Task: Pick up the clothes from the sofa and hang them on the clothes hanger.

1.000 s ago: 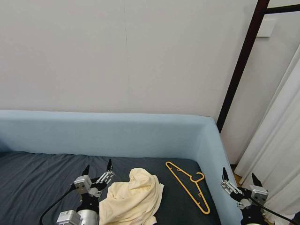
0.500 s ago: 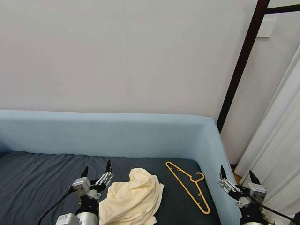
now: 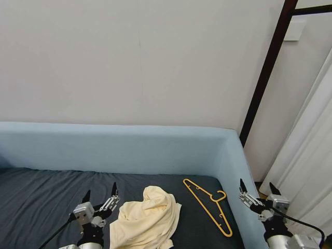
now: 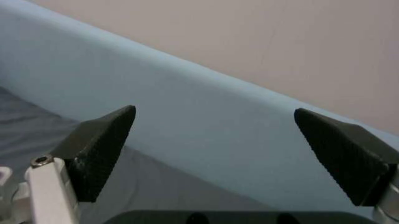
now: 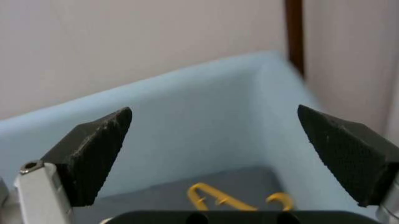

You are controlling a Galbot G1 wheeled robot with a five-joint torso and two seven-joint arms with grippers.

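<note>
Nearest the robot, the left gripper hovers low over the dark seat cushion, just beside the near-left edge of the cream garment. Its fingers are spread wide and hold nothing. The right gripper is held up in front of the sofa's end arm, its fingers just as wide apart and empty (its wrist view looks past them to the orange hanger).

The garment lies crumpled on the seat, untouched. The hanger lies flat just beyond and to the right of it, close to the cloth but apart from it, with its hook toward the sofa's end arm. Behind them rises the pale blue sofa back, then the bare wall, and at far right a dark upright pole next to a white curtain.

The step in hand looks like the approach to the first pick, as nothing has been grasped yet. The next move probably calls for the right gripper to shift left over a raised fold of the garment, drop, and close on cloth alone without dragging it onto the hanger.

Against the earlier frames, the left gripper sits lower and farther left, and the right gripper has edged toward the sofa arm. Garment and hanger have not moved.
</note>
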